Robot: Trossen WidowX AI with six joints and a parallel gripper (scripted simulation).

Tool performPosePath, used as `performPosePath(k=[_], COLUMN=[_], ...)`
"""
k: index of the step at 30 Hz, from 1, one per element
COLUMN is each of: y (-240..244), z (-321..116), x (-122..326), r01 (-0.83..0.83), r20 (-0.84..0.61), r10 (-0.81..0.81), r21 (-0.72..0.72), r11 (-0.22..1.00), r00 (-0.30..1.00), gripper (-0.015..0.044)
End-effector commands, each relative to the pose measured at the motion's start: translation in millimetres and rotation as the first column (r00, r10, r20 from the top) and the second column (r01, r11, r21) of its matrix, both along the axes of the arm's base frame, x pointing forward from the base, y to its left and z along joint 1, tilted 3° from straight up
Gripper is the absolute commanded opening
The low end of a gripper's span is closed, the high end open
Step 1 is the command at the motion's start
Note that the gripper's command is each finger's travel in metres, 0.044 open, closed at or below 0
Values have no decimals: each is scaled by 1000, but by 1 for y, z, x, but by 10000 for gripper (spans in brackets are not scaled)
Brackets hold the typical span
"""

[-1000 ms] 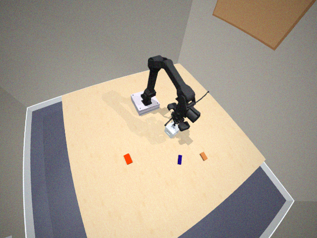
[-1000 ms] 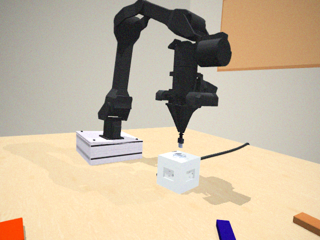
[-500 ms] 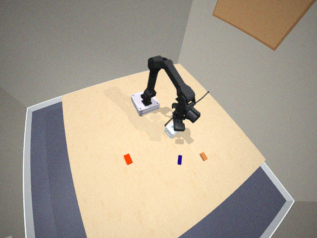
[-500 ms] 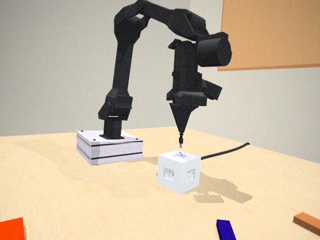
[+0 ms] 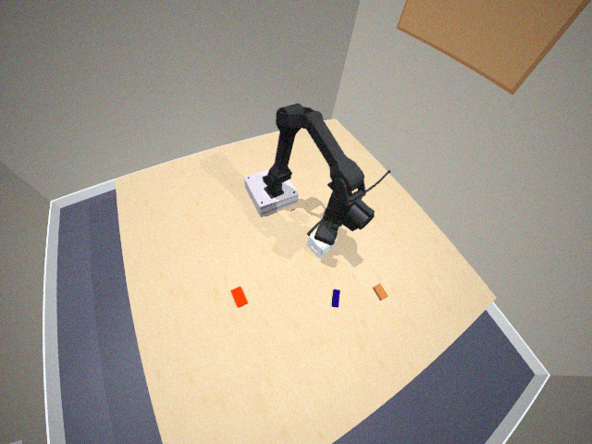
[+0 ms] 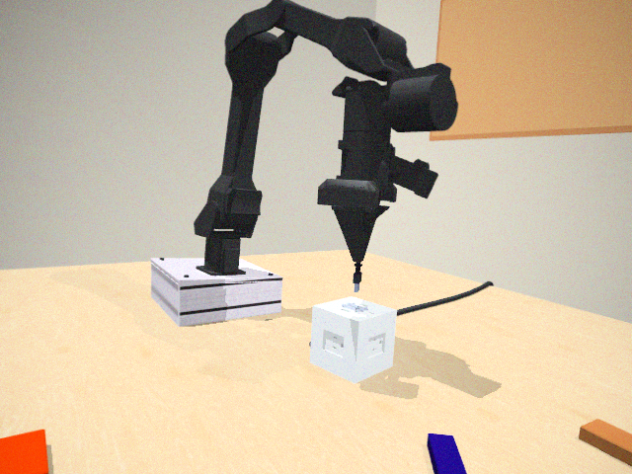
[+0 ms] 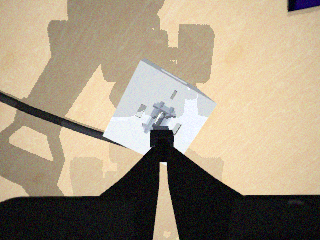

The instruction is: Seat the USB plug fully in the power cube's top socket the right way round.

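Observation:
The white power cube (image 5: pixel 318 247) (image 6: pixel 334 359) (image 7: pixel 132 95) stands on the table with a socket (image 6: pixel 355 307) (image 7: pixel 159 117) in its top face. My gripper (image 6: pixel 357 264) (image 7: pixel 162 154) is shut on the black USB plug (image 6: pixel 356 276) (image 7: pixel 161 137), which hangs upright above the top of the cube. The plug's metal tip (image 6: pixel 355 287) points down and is clear of the socket, with a small gap between them. In the wrist view the cube looks turned at an angle to the fingers. The top view does not show the plug; the wrist hides it.
A black cable (image 6: pixel 443 300) (image 7: pixel 60 120) runs from the cube's side. A red block (image 5: pixel 239 296) (image 6: pixel 23 452), a dark blue block (image 5: pixel 336 298) (image 6: pixel 446 453) and an orange block (image 5: pixel 380 291) (image 6: pixel 607 440) lie on the table in front of the cube. The arm's white base (image 5: pixel 267 201) (image 6: pixel 229 298) is behind.

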State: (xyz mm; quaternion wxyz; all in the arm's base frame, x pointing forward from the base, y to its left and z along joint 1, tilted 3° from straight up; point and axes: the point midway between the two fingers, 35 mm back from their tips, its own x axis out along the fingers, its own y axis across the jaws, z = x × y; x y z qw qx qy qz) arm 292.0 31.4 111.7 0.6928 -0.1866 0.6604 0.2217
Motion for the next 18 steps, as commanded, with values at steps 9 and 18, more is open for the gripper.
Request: performPosePath(k=[9,18], y=[0,0], z=[0,0], x=[0,0], r01=[296,511], r20=[-19,-35], r10=[-296,-510], r21=[6,6], r11=[955,860], r00=[955,859], gripper=[0,0])
